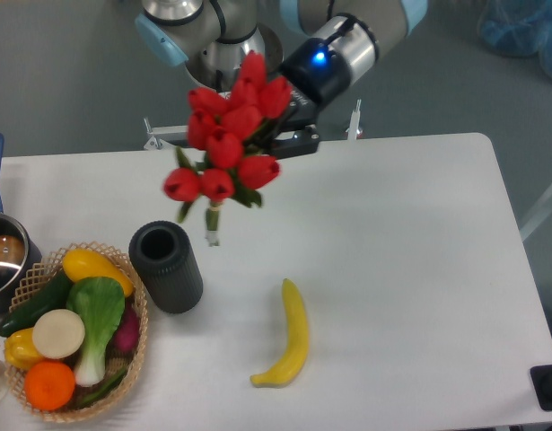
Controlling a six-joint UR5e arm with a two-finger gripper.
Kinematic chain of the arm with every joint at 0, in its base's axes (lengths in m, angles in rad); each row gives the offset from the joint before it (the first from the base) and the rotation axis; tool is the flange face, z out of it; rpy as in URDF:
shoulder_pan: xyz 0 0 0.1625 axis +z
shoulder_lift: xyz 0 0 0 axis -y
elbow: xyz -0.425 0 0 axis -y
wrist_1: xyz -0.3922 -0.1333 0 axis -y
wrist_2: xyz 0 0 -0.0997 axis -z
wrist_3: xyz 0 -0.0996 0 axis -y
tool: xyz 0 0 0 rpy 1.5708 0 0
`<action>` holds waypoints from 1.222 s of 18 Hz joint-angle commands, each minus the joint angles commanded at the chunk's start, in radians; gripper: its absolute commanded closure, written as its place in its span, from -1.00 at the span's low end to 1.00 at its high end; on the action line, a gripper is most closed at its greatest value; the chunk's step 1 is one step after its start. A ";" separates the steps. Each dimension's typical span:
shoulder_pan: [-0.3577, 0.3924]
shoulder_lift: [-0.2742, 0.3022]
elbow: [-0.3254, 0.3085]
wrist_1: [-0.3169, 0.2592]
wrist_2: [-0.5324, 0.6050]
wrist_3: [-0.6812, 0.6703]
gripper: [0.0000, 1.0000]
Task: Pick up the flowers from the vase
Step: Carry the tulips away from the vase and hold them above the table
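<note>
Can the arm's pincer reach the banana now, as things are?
Probably not yet: the pincer is shut on the flowers, held above the table, clear of the vase. The banana itself lies uncovered, with nothing on it.

Matt ribbed dark vase (166, 267); woven wicker basket (138, 350); smooth white table (410, 260); glossy yellow banana (290, 338); shiny metal pot (1, 256).

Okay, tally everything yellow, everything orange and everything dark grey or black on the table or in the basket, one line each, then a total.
Yellow: 3, the banana plus two yellow vegetables in the basket
Orange: 1, an orange
Dark grey: 1, the vase
Total: 5
</note>
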 joint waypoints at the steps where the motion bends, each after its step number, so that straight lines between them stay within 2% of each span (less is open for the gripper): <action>1: 0.006 -0.017 0.015 0.002 0.052 0.012 1.00; 4: 0.008 -0.072 0.074 0.000 0.190 0.028 1.00; 6: 0.020 -0.104 0.089 0.000 0.342 0.037 1.00; 9: 0.057 -0.138 0.074 -0.002 0.497 0.118 1.00; 13: 0.072 -0.143 0.069 -0.006 0.687 0.138 1.00; 17: 0.078 -0.170 0.078 -0.006 0.780 0.143 1.00; 22: 0.051 -0.192 0.094 -0.015 0.921 0.138 1.00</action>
